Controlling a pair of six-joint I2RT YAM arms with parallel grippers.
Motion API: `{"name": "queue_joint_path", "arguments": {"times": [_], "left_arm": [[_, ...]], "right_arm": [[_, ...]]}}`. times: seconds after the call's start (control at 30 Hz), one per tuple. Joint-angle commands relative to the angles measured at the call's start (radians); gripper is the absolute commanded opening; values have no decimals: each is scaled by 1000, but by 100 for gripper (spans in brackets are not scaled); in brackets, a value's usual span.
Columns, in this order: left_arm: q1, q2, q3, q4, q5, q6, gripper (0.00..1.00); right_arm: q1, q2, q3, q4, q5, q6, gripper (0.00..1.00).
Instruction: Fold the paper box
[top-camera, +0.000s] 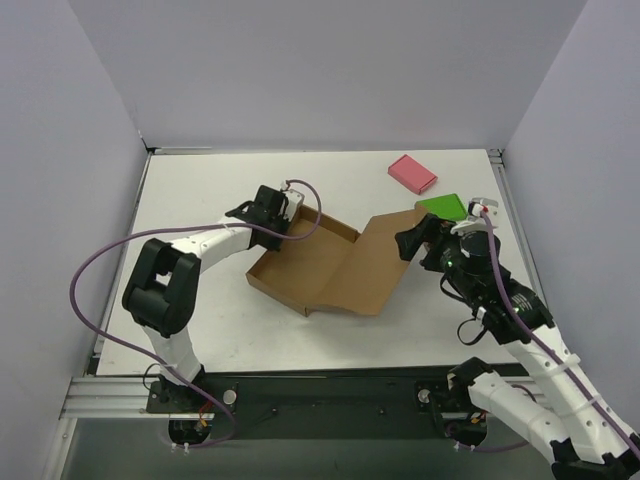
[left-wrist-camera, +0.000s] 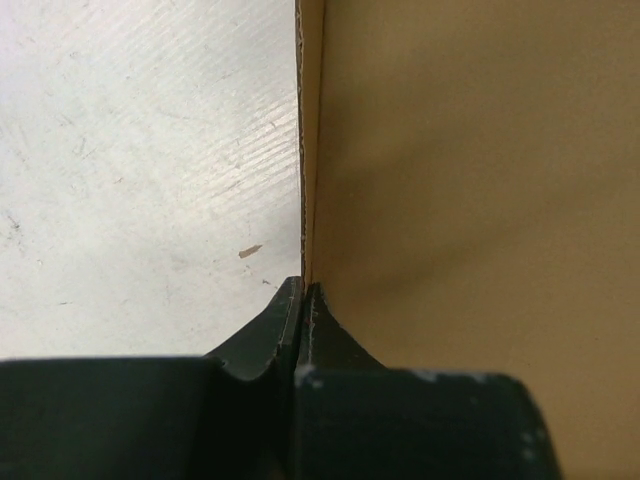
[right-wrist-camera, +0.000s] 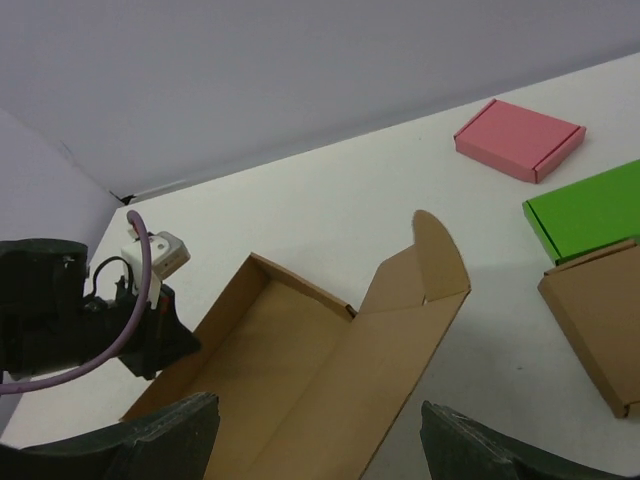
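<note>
While it sits mid-table, the paper box (top-camera: 335, 268) shows its tray open upward. At its 10 o'clock wall the left gripper (left-wrist-camera: 303, 292) pinches tight; the right gripper (top-camera: 410, 241) gapes wide at 3 o'clock, gripping nothing. A pink box (top-camera: 412, 172) and a green box (top-camera: 443, 207) lie toward 1 o'clock.

The plain brown corrugated cardboard paper box (top-camera: 335, 270) carries no print. Beyond the black right gripper (right-wrist-camera: 315, 430) lie a flat pink cardboard box (right-wrist-camera: 520, 140) and a bright green one (right-wrist-camera: 585, 208), with a smaller brown cardboard piece (right-wrist-camera: 600, 320) beside them. Left of the black left gripper (left-wrist-camera: 303, 292), the white surface (left-wrist-camera: 140, 170) shows faint grey streaks, possibly scuffs. A lilac cable (top-camera: 90, 290) loops off the white left arm (top-camera: 215, 243).
</note>
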Motion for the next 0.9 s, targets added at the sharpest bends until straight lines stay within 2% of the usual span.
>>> {"name": "queue_joint_path", "arguments": {"times": [0.0,0.17,0.5,0.6,0.63,0.7,0.73,0.77,0.8,0.83,0.87], "left_arm": [[3,36,30,-48,47,-47,0],[4,33,36,-61,33,-50,0],[24,27,57,-69,69,-62,0],[24,8,59,-77,63,-68,0],[24,-1,59,-80,61,-68,0],[27,-38,51,-78,72,-74,1],[30,-55,48,-78,79,-74,6],[32,-73,48,-77,86,-74,16],[33,-116,42,-78,89,-74,41],[42,-143,39,-74,95,-74,54],[49,-168,31,-63,96,-74,62]], "right_arm": [[-28,-41,-8,-116,-87,102,82],[-29,10,24,-130,-97,148,82],[-27,-15,-31,-127,-73,215,78],[-27,16,-63,-67,-147,232,66],[-27,37,-69,-41,-167,234,55],[-27,59,-75,-29,-202,223,47],[-27,78,-69,-30,-207,214,36],[-27,86,-57,-30,-209,197,31],[-27,91,-49,-30,-213,168,26],[-28,103,-36,-38,-213,147,20],[-32,111,-22,-46,-216,125,18]]}}
